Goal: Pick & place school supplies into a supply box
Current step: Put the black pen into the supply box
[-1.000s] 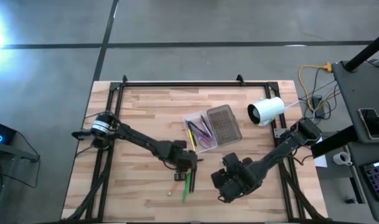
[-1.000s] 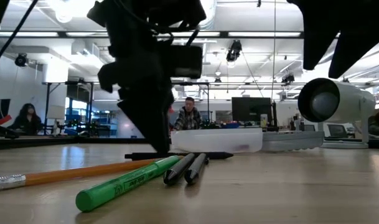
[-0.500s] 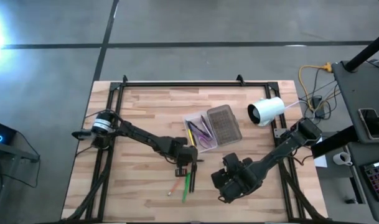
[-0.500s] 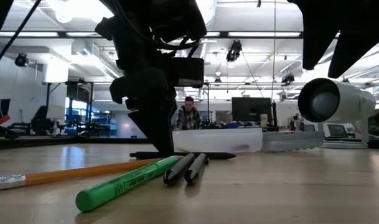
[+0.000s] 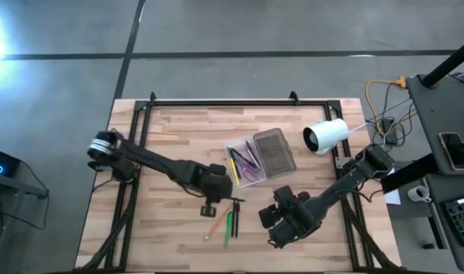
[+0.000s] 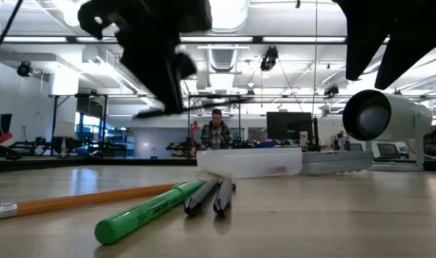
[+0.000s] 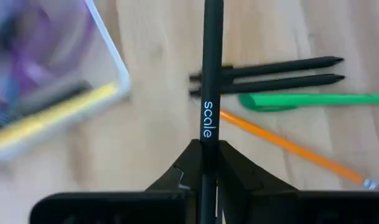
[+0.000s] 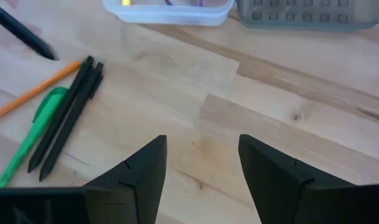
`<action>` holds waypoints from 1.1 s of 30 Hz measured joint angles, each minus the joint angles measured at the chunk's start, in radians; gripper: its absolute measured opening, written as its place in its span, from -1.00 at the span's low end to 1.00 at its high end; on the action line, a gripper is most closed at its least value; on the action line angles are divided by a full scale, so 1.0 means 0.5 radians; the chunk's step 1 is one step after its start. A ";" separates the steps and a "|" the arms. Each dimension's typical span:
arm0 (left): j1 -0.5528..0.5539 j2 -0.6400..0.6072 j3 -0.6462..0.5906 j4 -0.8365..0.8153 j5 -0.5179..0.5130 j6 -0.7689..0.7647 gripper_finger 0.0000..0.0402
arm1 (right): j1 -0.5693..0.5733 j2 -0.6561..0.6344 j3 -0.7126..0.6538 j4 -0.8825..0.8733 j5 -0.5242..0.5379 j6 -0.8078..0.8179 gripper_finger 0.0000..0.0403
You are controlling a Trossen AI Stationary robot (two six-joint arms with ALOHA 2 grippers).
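The left gripper (image 7: pixel 205 171) has its fingers closed on a black pen (image 7: pixel 211 74) printed with the word "scale", pinching it near one end so that most of its length sticks out ahead of the fingers. In the high view this gripper (image 5: pixel 213 199) sits just beside the near end of the supply box (image 5: pixel 244 164), and in the low view the pen (image 6: pixel 152 112) hangs well above the table (image 5: pixel 171 137), clear of the other supplies. Held at that height, it looks ready to be carried over the box wall.

The box lies open, its grey lid (image 5: pixel 274 152) folded flat on the side away from the left arm, leaving the tray reachable from above. A yellow pencil (image 5: pixel 233 165) and purple items are already inside.

On the table in front of the box, on its near side, remain two black pens (image 6: pixel 209 196) side by side, a green marker (image 6: pixel 147 212) and an orange pencil (image 6: pixel 81 201), all lying close together.

The right gripper (image 8: pixel 201 168) waits beyond them, farther from the box, jaws partly open and holding nothing, low over bare wood.

A white lamp stands past the lid.
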 joint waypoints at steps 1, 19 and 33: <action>0.004 -0.049 0.000 -0.001 -0.040 0.127 -0.94 | 0.000 0.000 0.000 0.000 0.022 0.006 -0.05; 0.571 0.001 0.038 0.167 -0.502 2.855 -0.90 | 0.000 0.000 -0.002 0.006 0.081 0.230 -0.14; 0.636 0.307 0.034 0.539 -0.488 2.916 -0.78 | 0.000 0.000 0.001 0.045 0.018 0.260 -0.26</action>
